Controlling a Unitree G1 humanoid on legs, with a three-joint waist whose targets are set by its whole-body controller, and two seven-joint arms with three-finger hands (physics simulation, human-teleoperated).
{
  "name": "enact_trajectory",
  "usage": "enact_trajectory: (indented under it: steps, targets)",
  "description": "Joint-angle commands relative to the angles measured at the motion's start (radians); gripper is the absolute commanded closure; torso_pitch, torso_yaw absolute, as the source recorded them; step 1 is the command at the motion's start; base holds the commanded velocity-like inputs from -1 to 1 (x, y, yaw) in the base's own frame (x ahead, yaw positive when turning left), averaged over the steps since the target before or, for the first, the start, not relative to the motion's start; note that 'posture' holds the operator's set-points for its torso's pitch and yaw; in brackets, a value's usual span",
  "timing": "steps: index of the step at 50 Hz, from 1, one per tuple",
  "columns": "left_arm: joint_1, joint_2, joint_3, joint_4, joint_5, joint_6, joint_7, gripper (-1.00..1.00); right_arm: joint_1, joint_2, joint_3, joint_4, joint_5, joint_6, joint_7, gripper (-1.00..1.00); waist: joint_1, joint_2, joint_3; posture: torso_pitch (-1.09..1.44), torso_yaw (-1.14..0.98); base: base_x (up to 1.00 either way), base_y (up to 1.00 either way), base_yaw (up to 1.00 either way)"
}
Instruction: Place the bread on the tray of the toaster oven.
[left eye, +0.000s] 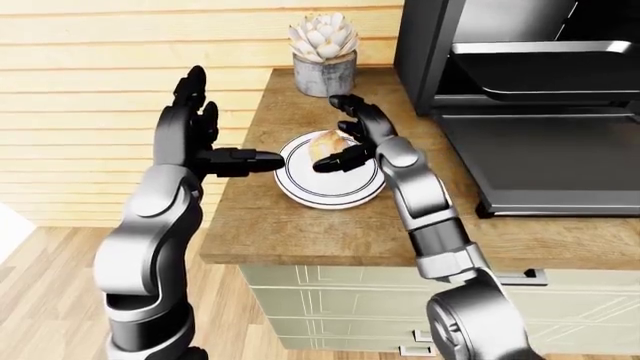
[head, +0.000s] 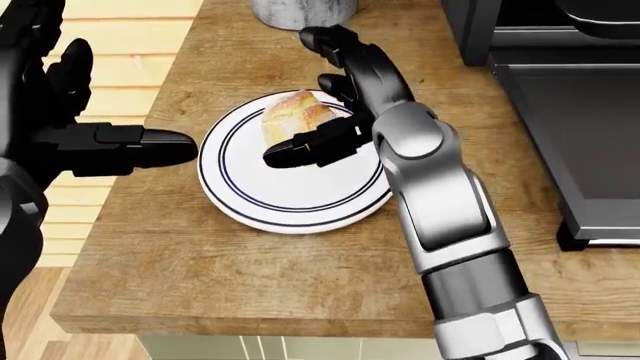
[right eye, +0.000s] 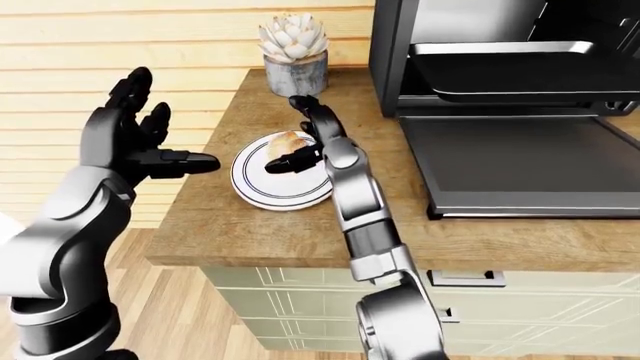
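A piece of bread (head: 288, 116) lies on the upper part of a white plate (head: 290, 202) with dark rings, on the wooden counter (head: 250, 277). My right hand (head: 325, 101) is open over the plate. Its thumb (head: 300, 152) lies just below the bread and its fingers (head: 335, 45) arch above it, not closed round it. My left hand (left eye: 212, 135) is open and raised left of the plate, its thumb pointing toward the rim. The toaster oven (right eye: 500, 45) stands at the right with its door (right eye: 520, 161) folded down flat and its dark tray (right eye: 520, 71) showing inside.
A potted succulent (left eye: 324, 52) in a grey pot stands on the counter just above the plate. The counter's left edge (head: 130, 217) drops to a wood floor beside a slatted wall. Pale cabinet drawers (right eye: 300, 300) sit under the counter.
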Motion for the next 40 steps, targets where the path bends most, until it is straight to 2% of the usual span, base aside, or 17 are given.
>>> enact_trajectory:
  steps: [1,21,40]
  targets:
    - [-0.027,0.009,0.008,-0.026,0.004,-0.036,-0.001,-1.0,-0.04,-0.004,-0.006,-0.023,-0.005,-0.048,-0.011,-0.62,0.0,0.003,-0.029,0.0,0.0,0.0,0.0,0.0]
    - [-0.037,0.012,0.015,-0.036,-0.004,-0.018,0.004,-1.0,-0.114,0.002,-0.009,0.142,-0.014,-0.132,-0.059,-0.62,-0.001,0.005,-0.03,0.0,0.0,0.0,0.0,0.0]
    - [-0.039,0.018,0.015,-0.026,-0.011,-0.027,0.009,-1.0,-0.107,0.02,0.007,0.115,-0.052,-0.118,-0.047,-0.51,0.0,0.006,-0.03,0.0,0.0,0.0,0.0,0.0]
